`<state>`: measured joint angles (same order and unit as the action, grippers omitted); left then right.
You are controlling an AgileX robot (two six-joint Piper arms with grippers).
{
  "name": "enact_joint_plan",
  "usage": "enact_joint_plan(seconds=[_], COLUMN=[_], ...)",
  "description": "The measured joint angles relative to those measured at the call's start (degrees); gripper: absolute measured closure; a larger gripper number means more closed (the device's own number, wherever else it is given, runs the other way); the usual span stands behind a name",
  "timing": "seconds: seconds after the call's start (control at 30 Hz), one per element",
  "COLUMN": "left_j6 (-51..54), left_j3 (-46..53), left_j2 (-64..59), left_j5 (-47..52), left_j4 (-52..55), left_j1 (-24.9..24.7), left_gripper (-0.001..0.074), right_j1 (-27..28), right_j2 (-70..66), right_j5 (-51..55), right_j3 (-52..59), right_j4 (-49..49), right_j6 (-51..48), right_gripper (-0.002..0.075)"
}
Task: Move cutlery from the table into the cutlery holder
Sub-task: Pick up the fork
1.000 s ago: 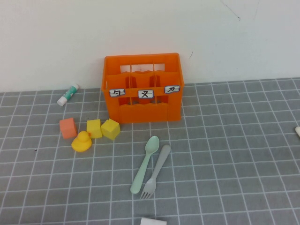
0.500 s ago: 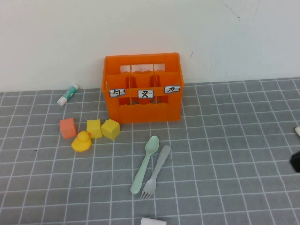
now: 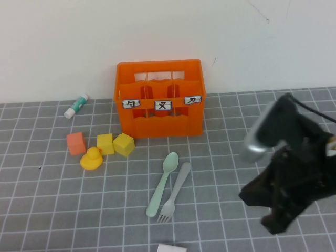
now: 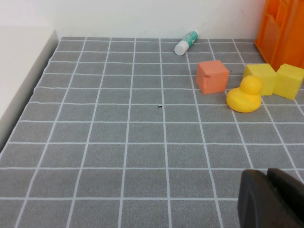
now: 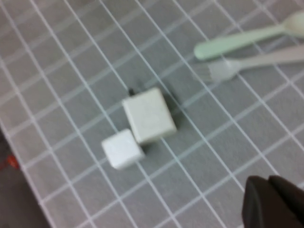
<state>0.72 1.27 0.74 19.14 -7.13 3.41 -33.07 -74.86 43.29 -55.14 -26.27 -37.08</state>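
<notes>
Orange holder with three unreadable black-marked labels, spoon and fork on table, right gripper near, left gripper well above the table, finger opening cannot be told.

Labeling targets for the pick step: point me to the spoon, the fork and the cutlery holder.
mint-green spoon (image 3: 171, 163), high view, on its bowl.
light grey fork (image 3: 178, 186), high view, mid-handle.
orange cutlery holder (image 3: 160, 123), high view, front wall below the labels.
</notes>
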Motion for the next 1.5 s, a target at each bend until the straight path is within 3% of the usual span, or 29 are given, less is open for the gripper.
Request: enact_joint_plan(seconds=[0.13,0.3,0.6,0.87,1.0,1.23,1.5], left_j6=[0.0,0.0,0.0,0.0,0.0,0.0,0.0], left_j3=[0.0,0.0,0.0,0.0,0.0,0.0,0.0], left_j2=[0.0,0.0,0.0,0.0,0.0,0.0,0.0], left_j5=[0.0,0.0,0.0,0.0,0.0,0.1,0.1], left_j4=[0.0,0.0,0.0,0.0,0.0,0.0,0.0], left_j1=[0.0,0.0,0.0,0.0,0.0,0.0,0.0], left_gripper=[0.0736,0.0736,0.0736,0.0736,0.0736,0.0736,0.0736], right_j1=[-3.5,-5.7,-7.6,-7.7,-7.3,-6.7,-6.7], right_j2=[-7.3,-17.0,-30.6,-39.0,-44.2,-51.4,-52.8], right_j5=[2.6,9.6,10.9,10.7,7.3,5.9,6.0], right_j3=[-6.2,-16.8,-29.0,-35.1,-38.1,-43.5,-44.7], right_j4=[10.5,18.2,13.5,12.2,11.3,10.8,23.4], right_j6=[10.4,15.3,15.2,26.8,31.8,46.8,69.4], right_gripper=[0.0729,0.0729,0.0729,0.0723,0.0646,0.0398,0.0355])
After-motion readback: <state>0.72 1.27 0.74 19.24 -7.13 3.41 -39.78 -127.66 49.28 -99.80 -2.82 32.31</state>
